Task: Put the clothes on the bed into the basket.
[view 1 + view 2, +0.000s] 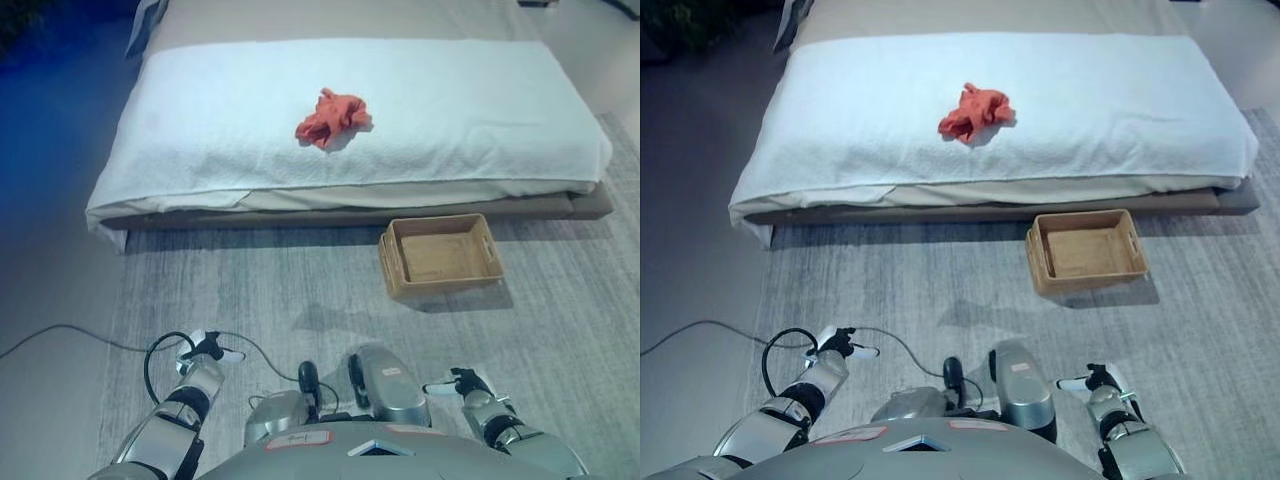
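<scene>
Both hands low at the bottom of the frame, the clothes on the bed.

I see the left hand [207,349] at the lower left and the right hand [462,383] at the lower right, both arms bent and held above the grey rug [300,290], well apart from everything. Their fingers look loosely relaxed and hold nothing. The crumpled orange-red cloth [331,117] lies in the upper middle, on the white blanket [200,120] of the bed [590,205]. The woven basket [440,256], right of centre, stands on the rug just beside the bed edge.

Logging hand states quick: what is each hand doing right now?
Left hand: open, holding nothing.
Right hand: open, holding nothing.
</scene>
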{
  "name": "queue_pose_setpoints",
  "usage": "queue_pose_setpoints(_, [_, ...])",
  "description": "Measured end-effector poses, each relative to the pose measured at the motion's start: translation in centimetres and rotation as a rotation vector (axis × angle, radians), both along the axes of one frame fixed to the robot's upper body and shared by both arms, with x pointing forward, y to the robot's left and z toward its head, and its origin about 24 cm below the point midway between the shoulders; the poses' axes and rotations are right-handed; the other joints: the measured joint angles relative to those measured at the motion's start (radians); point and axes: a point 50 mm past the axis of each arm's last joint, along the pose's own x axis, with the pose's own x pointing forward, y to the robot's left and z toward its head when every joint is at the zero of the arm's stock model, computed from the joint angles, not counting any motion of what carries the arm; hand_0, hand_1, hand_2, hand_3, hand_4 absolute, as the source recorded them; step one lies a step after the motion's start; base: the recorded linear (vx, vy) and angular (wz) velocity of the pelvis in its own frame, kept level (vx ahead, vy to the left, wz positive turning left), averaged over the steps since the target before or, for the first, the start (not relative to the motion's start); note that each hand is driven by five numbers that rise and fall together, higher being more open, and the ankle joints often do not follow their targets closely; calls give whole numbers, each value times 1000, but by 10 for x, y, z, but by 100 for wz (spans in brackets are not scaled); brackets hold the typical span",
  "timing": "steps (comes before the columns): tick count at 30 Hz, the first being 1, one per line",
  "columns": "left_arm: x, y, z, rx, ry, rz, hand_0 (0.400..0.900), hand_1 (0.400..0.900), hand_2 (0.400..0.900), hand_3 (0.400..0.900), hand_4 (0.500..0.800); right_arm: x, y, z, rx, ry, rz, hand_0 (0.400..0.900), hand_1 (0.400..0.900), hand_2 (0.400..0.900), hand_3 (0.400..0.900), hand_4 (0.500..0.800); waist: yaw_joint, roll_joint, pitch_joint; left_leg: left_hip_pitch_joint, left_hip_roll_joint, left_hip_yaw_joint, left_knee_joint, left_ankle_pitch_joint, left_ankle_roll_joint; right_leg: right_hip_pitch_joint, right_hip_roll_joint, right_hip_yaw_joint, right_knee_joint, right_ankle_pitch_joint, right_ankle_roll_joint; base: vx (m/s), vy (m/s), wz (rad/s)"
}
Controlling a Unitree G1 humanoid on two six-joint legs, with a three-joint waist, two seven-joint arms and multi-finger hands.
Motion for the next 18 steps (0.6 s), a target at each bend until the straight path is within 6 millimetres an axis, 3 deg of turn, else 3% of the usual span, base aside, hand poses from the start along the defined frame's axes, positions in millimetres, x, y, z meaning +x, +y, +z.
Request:
queue_pose_setpoints(3, [2,2,1,1,-8,10,900,900,900,900,800,-2,0,0,1,3,-16,900,900,900,900,800,0,-10,-1,0,-5,-10,11,-15,-18,17,-12,-30,-333,18,43,477,-62,21])
queue_pose_setpoints(5, [2,-1,1,-5,-7,5,900,900,900,900,800,-6,-2,-1,6,8,-45,900,900,900,900,800,-12,-14,-6,13,-6,-32,11,-32,-17,19,-13,-39,-409,22,48,555,-120,38])
queue_pose_setpoints(7, [-4,-2,-2,-12,3,3,900,900,900,900,800,-14,-3,-3,5,29,-60,900,900,900,900,800,-27,-15,-30,26,2,-58,10,-51,-42,25,-13,-40,-347,23,42,595,-175,41])
queue_pose_setpoints(8, [-10,-7,-6,-26,18,3,900,900,900,900,800,-25,-5,-4,-2,61,-70,900,900,900,900,800,-32,-5,-63,21,12,-80,10,-69,-71,38,-7,-45,-306,20,41,511,-151,18])
queue_pose_setpoints(10, [-28,-6,-11,-36,54,2,900,900,900,900,800,-46,-5,-7,-2,122,-88,900,900,900,900,800,-49,-27,-133,53,8,-101,11,-103,-152,125,-12,-19,-352,2,46,485,-143,7])
queue_pose_setpoints(12, [-38,-10,-16,-53,81,12,900,900,900,900,800,-45,-11,-5,-21,119,-77,900,900,900,900,800,-44,-4,-135,16,29,-68,296,-173,-283,222,17,-32,-421,27,33,489,-173,24])
queue_pose_setpoints(14, [-43,-17,-19,-74,95,15,900,900,900,900,800,-38,-22,0,-50,96,-52,900,900,900,900,800,-48,35,-153,-115,48,-68,704,-217,-411,267,49,-56,-449,42,-38,421,-249,24])
queue_pose_setpoints(15, [-38,-23,-19,-89,80,9,900,900,900,900,800,-31,-28,4,-67,68,-44,900,900,900,900,800,-46,67,-155,-188,65,-65,879,-172,-474,281,72,-62,-433,30,-76,357,-257,-4])
queue_pose_setpoints(16, [-30,-27,-17,-98,57,0,900,900,900,900,800,-23,-30,6,-74,49,-27,900,900,900,900,800,-47,80,-141,-241,79,-46,1003,-127,-468,308,83,-72,-432,25,-123,384,-256,-24])
queue_pose_setpoints(18, [-17,-31,-12,-94,19,-32,900,900,900,900,800,-10,-28,7,-70,20,-15,900,900,900,900,800,-38,63,-125,-278,77,8,1051,-88,-432,355,76,-51,-436,-3,-178,387,-197,-46])
